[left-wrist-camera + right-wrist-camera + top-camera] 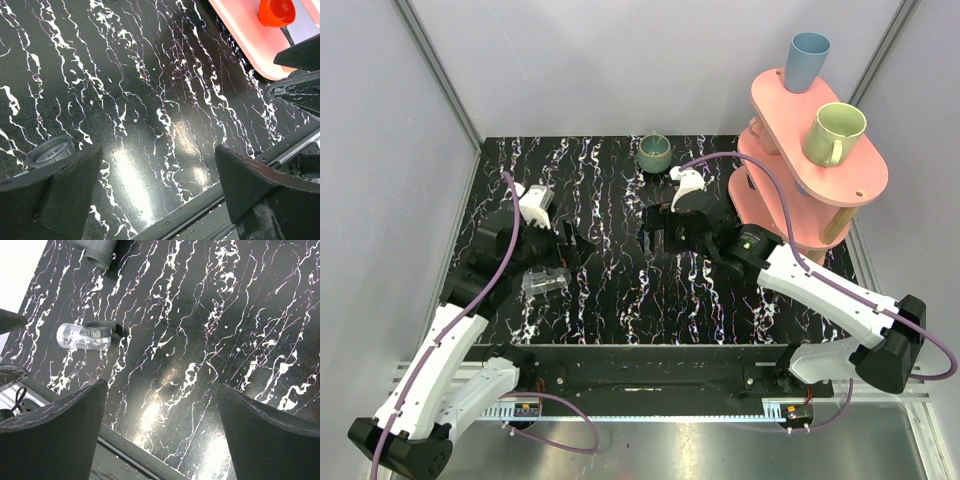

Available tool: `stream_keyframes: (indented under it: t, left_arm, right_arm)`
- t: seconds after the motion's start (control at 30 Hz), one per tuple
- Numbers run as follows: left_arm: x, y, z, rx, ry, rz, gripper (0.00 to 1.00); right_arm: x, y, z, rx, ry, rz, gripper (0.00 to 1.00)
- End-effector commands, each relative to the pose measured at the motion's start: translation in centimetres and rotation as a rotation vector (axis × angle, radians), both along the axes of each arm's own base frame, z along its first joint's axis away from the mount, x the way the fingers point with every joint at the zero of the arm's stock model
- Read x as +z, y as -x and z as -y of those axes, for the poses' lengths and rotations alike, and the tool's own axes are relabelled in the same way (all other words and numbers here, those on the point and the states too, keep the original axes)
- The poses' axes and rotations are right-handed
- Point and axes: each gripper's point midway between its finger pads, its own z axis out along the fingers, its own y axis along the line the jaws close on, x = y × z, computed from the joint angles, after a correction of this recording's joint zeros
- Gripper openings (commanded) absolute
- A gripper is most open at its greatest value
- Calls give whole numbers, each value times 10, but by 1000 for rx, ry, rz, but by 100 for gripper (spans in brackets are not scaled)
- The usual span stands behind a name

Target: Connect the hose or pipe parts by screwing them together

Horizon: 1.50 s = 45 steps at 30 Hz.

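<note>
1. The clear connector (85, 335) lies on its side, left of the right gripper's (162, 387) spread, empty jaws; the grey elbow (97, 252) sits beyond it.
2. Both look light, rigid and slick, probably best gripped on the barrels, sparing the threads.
3. The left gripper (159, 155) gapes empty too. The right wrist view shows the elbow plainly; overhead it is hidden behind the left arm.

On black, white-veined tabletop (620, 310): clear threaded connector (542, 282) close to fingers of the left gripper (157, 150), grey elbow fitting (95, 250) near it, apart; green cup (654, 152) beyond fingers of the right gripper (161, 385), pink stand (790, 140) to their right.
</note>
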Motion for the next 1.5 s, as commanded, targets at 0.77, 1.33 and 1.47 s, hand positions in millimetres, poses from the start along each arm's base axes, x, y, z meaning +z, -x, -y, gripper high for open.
stream_keyframes:
  t: [0.77,1.33,1.47]
  left_arm:
    - [-86,-201,-170,761,-282,-433,92]
    - [-164,-209,-151,604,-322,-574,88]
    - [-166,-205,-147,572,-334,-563,89]
  right_arm:
    - [33,28,-12,233,-150,192,100]
    - [35,22,-6,241,-95,264,100]
    - [35,22,-8,243,-97,260,100]
